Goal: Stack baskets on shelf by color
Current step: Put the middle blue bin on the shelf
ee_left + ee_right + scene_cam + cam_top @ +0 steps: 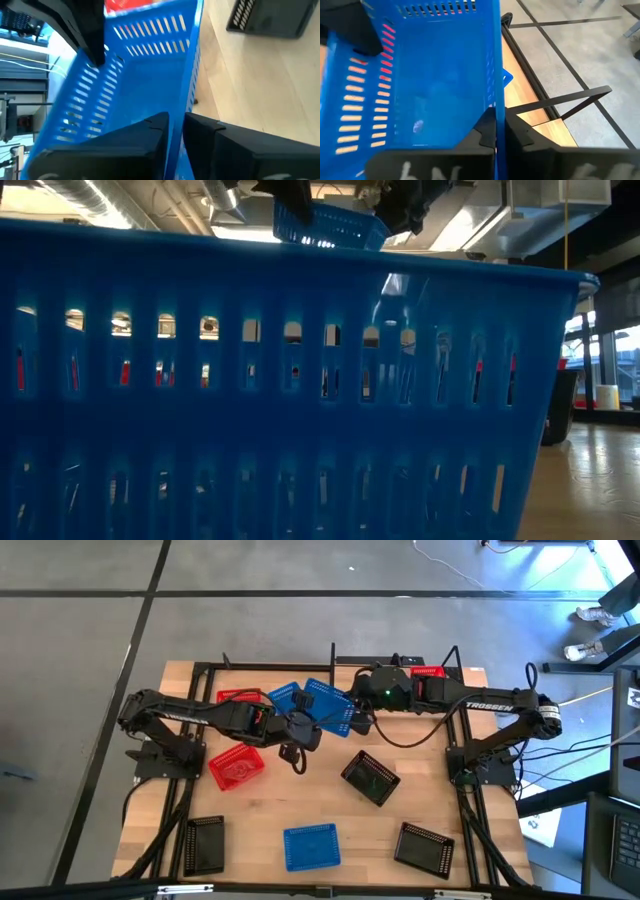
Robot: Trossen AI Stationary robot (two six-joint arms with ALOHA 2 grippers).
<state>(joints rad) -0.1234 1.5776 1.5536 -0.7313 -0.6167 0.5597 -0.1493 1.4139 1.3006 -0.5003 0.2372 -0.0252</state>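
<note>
A blue basket (328, 706) hangs tilted in the air in front of the shelf (333, 662), between my two grippers; the low view shows it high up (330, 225). My right gripper (353, 710) is shut on one of its walls. My left gripper (176, 120) stands slightly open, one finger on each side of another wall (189, 95), inside and outside the basket. A second blue basket (284, 696) and a red one (236, 695) sit at the shelf's left part. Another red basket (428, 671) sits at its right end. My right gripper pinches a side wall of the blue basket (498, 107) at its rim, near a corner, one finger inside the basket and one outside. The fingers come from the table's right, slanting down, and lie along the wall. The basket is lifted clear and tilted.
On the table lie a red basket (237, 768), a black basket (370, 777), two more black ones (205, 845) (425, 846) near the front corners, and a blue basket (311, 846) at the near edge, which fills the low view (300, 400).
</note>
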